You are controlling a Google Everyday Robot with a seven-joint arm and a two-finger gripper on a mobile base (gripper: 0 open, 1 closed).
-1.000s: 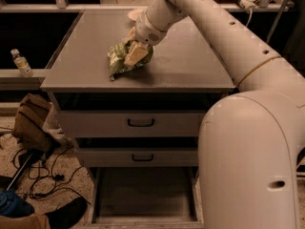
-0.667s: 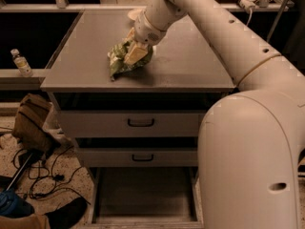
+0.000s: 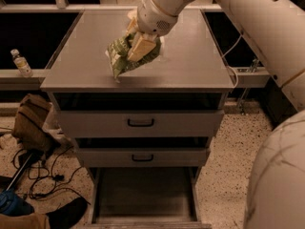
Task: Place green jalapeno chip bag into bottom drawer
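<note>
Since a second ago the bulky white robot arm [image 3: 257, 18] has swung away toward 3 o'clock, uncovering the cabinet's right side. Its two-finger gripper [image 3: 139, 47] stays over the flat grey metal cabinet top [image 3: 195, 61], clenched on the crumpled green foil jalapeno chip bag [image 3: 119, 63]. The bag hangs from the pale fingers toward 7 o'clock, its lower tip close to the top's front edge; whether it is clear of the surface I cannot tell. At 6 o'clock from it, under two closed grey drawers with black handles [image 3: 140, 123], the wide shallow grey metal bottom drawer [image 3: 143, 197] stands pulled out, its dark floor showing. The carry should probably lift first, come forward past the front edge, then descend clear of the upper handles. The grip needs to stay firm, since foil slips, and release only low over the drawer floor.
</note>
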